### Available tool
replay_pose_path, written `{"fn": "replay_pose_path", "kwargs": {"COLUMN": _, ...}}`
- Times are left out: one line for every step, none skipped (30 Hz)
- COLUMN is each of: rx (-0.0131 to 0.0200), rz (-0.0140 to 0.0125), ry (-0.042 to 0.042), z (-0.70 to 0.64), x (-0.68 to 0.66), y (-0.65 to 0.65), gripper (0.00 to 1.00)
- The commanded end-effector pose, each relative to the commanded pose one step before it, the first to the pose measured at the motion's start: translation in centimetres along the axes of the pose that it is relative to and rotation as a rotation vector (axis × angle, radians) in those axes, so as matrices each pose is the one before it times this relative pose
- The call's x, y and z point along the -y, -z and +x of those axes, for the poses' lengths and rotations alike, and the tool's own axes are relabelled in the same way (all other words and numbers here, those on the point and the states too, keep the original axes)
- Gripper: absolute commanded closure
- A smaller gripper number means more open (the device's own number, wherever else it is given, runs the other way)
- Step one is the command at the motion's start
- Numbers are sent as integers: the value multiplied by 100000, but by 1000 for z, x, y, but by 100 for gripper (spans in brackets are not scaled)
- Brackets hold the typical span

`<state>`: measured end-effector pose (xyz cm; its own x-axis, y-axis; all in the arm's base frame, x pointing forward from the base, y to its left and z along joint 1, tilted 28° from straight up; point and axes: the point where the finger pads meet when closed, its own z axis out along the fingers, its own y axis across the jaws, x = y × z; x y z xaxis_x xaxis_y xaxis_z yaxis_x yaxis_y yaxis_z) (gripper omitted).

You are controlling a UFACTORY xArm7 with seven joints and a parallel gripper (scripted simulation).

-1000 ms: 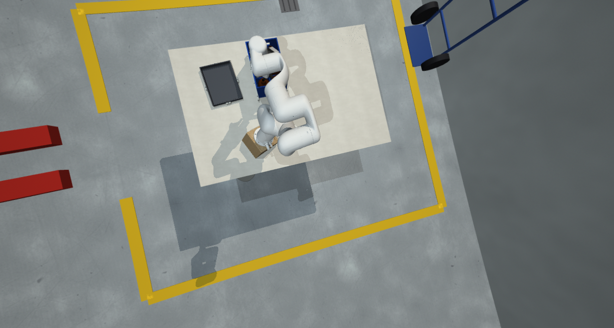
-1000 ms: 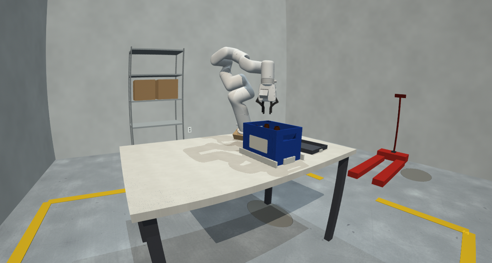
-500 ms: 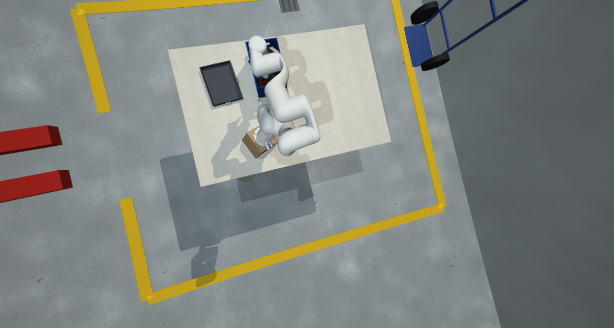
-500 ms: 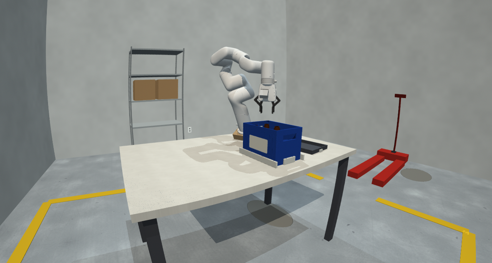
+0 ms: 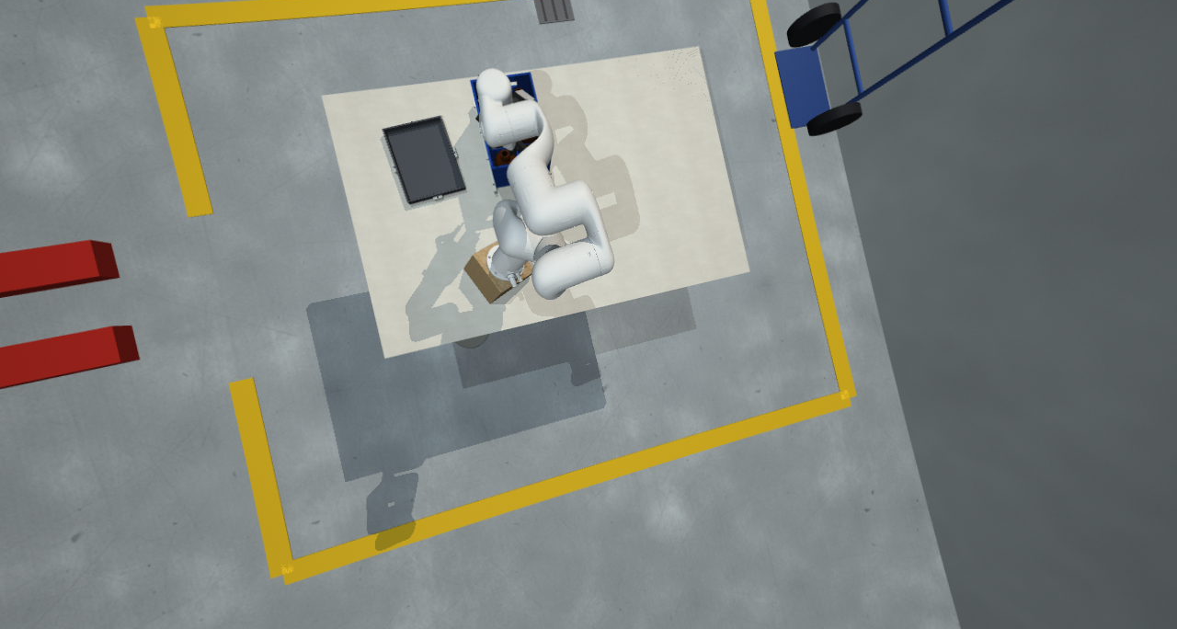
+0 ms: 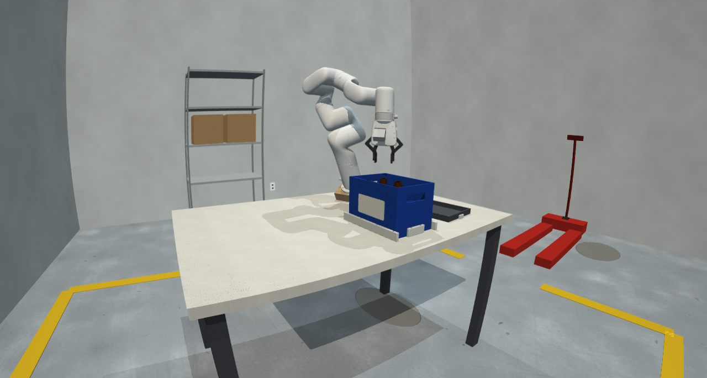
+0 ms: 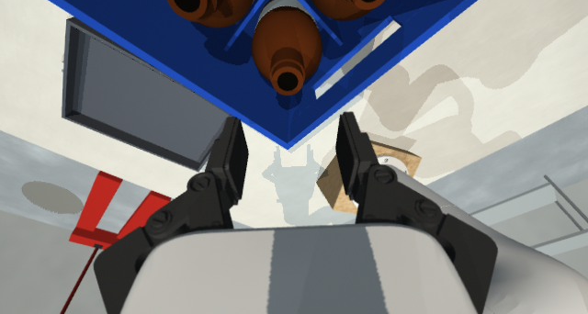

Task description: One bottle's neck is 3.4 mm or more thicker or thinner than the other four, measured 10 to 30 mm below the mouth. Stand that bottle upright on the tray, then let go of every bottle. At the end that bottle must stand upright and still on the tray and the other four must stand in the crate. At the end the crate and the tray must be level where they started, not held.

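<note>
Wrist view, left to right. The tray (image 5: 423, 162) (image 6: 448, 210) (image 7: 138, 98) lies to one side of the crate (image 5: 501, 175) (image 6: 415, 220) (image 7: 266, 121), no bottle on it. Left bottle (image 7: 230, 8) in the crate, partly cut off by the top edge. Mid-frame, the nearest bottle (image 7: 287, 43), whole mouth in sight, sits across a divider from its neighbours. Its mouth falls sideways between the jaws, which stand well apart with nothing held. Exterior view puts them above the crate's rim, pointing down. Bottle axis looks upright, roughly parallel to the fingers, so a neck grasp would probably want a small lateral correction and then a straight descent; a skewed one might clip the crate wall. Right bottle (image 7: 346, 4), also cut off. The other two of the five are not seen here. From above, the arm (image 5: 547, 201) (image 6: 341, 121) (image 7: 528, 263) hides the jaws and much of the crate. Odd neck: cannot say which; perspective makes widths unreliable.
</note>
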<state>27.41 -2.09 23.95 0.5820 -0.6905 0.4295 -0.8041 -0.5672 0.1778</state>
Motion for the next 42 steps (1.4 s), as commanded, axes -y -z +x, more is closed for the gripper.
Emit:
{"fn": "replay_pose_path", "kwargs": {"rx": -229, "rz": 279, "ry": 11, "z": 62, "x": 84, "y": 131, "gripper": 35}}
{"fn": "replay_pose_path", "kwargs": {"rx": 0, "rz": 0, "ry": 0, "z": 0, "x": 0, "y": -1, "gripper": 35}}
{"fn": "replay_pose_path", "kwargs": {"rx": -1, "rz": -1, "ry": 0, "z": 0, "x": 0, "y": -4, "gripper": 35}}
{"fn": "replay_pose_path", "kwargs": {"rx": -1, "rz": -1, "ry": 0, "z": 0, "x": 0, "y": -7, "gripper": 35}}
{"fn": "replay_pose_path", "kwargs": {"rx": -2, "rz": -2, "ry": 0, "z": 0, "x": 0, "y": -11, "gripper": 35}}
{"fn": "replay_pose_path", "kwargs": {"rx": -2, "rz": -3, "ry": 0, "z": 0, "x": 0, "y": -16, "gripper": 35}}
{"fn": "replay_pose_path", "kwargs": {"rx": -3, "rz": -4, "ry": -1, "z": 0, "x": 0, "y": -22, "gripper": 35}}
{"fn": "replay_pose_path", "kwargs": {"rx": -4, "rz": -5, "ry": -1, "z": 0, "x": 0, "y": -28, "gripper": 35}}
{"fn": "replay_pose_path", "kwargs": {"rx": -5, "rz": -6, "ry": -1, "z": 1, "x": 1, "y": -35, "gripper": 35}}
{"fn": "replay_pose_path", "kwargs": {"rx": -6, "rz": -7, "ry": -1, "z": 1, "x": 1, "y": -42, "gripper": 35}}
{"fn": "replay_pose_path", "kwargs": {"rx": -7, "rz": -8, "ry": -1, "z": 1, "x": 1, "y": -49, "gripper": 35}}
{"fn": "replay_pose_path", "kwargs": {"rx": -7, "rz": -9, "ry": -1, "z": 1, "x": 1, "y": -56, "gripper": 35}}
{"fn": "replay_pose_path", "kwargs": {"rx": -8, "rz": -10, "ry": -2, "z": 1, "x": 1, "y": -64, "gripper": 35}}
{"fn": "replay_pose_path", "kwargs": {"rx": -9, "rz": -12, "ry": -2, "z": 1, "x": 1, "y": -71, "gripper": 35}}
{"fn": "replay_pose_path", "kwargs": {"rx": -10, "rz": -13, "ry": -2, "z": 1, "x": 1, "y": -79, "gripper": 35}}
{"fn": "replay_pose_path", "kwargs": {"rx": 0, "rz": 0, "ry": 0, "z": 0, "x": 0, "y": 0, "gripper": 35}}
{"fn": "replay_pose_path", "kwargs": {"rx": 0, "rz": 0, "ry": 0, "z": 0, "x": 0, "y": 0, "gripper": 35}}
{"fn": "replay_pose_path", "kwargs": {"rx": 0, "rz": -1, "ry": 0, "z": 1, "x": 2, "y": -84, "gripper": 35}}
{"fn": "replay_pose_path", "kwargs": {"rx": 0, "rz": 0, "ry": 0, "z": 1, "x": 2, "y": -91, "gripper": 35}}
{"fn": "replay_pose_path", "kwargs": {"rx": 0, "rz": 0, "ry": 0, "z": 1, "x": 1, "y": -98, "gripper": 35}}
{"fn": "replay_pose_path", "kwargs": {"rx": 0, "rz": 0, "ry": 0, "z": 1, "x": 1, "y": -104, "gripper": 35}}
{"fn": "replay_pose_path", "kwargs": {"rx": 0, "rz": 0, "ry": 0, "z": 1, "x": 1, "y": -110, "gripper": 35}}
{"fn": "replay_pose_path", "kwargs": {"rx": 0, "rz": 0, "ry": 0, "z": 2, "x": 2, "y": -115, "gripper": 35}}
{"fn": "replay_pose_path", "kwargs": {"rx": 0, "rz": 0, "ry": 0, "z": 2, "x": 2, "y": -120, "gripper": 35}}
{"fn": "replay_pose_path", "kwargs": {"rx": 0, "rz": 0, "ry": 0, "z": 1, "x": 2, "y": -124, "gripper": 35}}
{"fn": "replay_pose_path", "kwargs": {"rx": 0, "rz": 0, "ry": 0, "z": 1, "x": 1, "y": -128, "gripper": 35}}
{"fn": "replay_pose_path", "kwargs": {"rx": 0, "rz": 0, "ry": 0, "z": 2, "x": 2, "y": -130, "gripper": 35}}
{"fn": "replay_pose_path", "kwargs": {"rx": 0, "rz": 0, "ry": 0, "z": 2, "x": 2, "y": -133, "gripper": 35}}
{"fn": "replay_pose_path", "kwargs": {"rx": 0, "rz": 0, "ry": 0, "z": 1, "x": 2, "y": -135, "gripper": 35}}
{"fn": "replay_pose_path", "kwargs": {"rx": 0, "rz": 0, "ry": 0, "z": 1, "x": 2, "y": -137, "gripper": 35}}
{"fn": "replay_pose_path", "kwargs": {"rx": 0, "rz": 0, "ry": 0, "z": 2, "x": 2, "y": -137, "gripper": 35}}
{"fn": "replay_pose_path", "kwargs": {"rx": 0, "rz": 0, "ry": 0, "z": 2, "x": 2, "y": -137, "gripper": 35}}
{"fn": "replay_pose_path", "kwargs": {"rx": 0, "rz": 0, "ry": 0, "z": 0, "x": 0, "y": 0, "gripper": 35}}
{"fn": "replay_pose_path", "kwargs": {"rx": 0, "rz": 0, "ry": 0, "z": 0, "x": 0, "y": 0, "gripper": 35}}
{"fn": "replay_pose_path", "kwargs": {"rx": 0, "rz": 0, "ry": 0, "z": 1, "x": 1, "y": -137, "gripper": 35}}
{"fn": "replay_pose_path", "kwargs": {"rx": 0, "rz": 0, "ry": 0, "z": 2, "x": 2, "y": -135, "gripper": 35}}
{"fn": "replay_pose_path", "kwargs": {"rx": 0, "rz": 0, "ry": 0, "z": 2, "x": 2, "y": -134, "gripper": 35}}
{"fn": "replay_pose_path", "kwargs": {"rx": 0, "rz": 0, "ry": 0, "z": 1, "x": 2, "y": -132, "gripper": 35}}
{"fn": "replay_pose_path", "kwargs": {"rx": 0, "rz": 0, "ry": 0, "z": 1, "x": 1, "y": -129, "gripper": 35}}
{"fn": "replay_pose_path", "kwargs": {"rx": 0, "rz": 0, "ry": 0, "z": 2, "x": 2, "y": -125, "gripper": 35}}
{"fn": "replay_pose_path", "kwargs": {"rx": 0, "rz": 0, "ry": 0, "z": 2, "x": 2, "y": -121, "gripper": 35}}
{"fn": "replay_pose_path", "kwargs": {"rx": 0, "rz": 0, "ry": 0, "z": 1, "x": 1, "y": -117, "gripper": 35}}
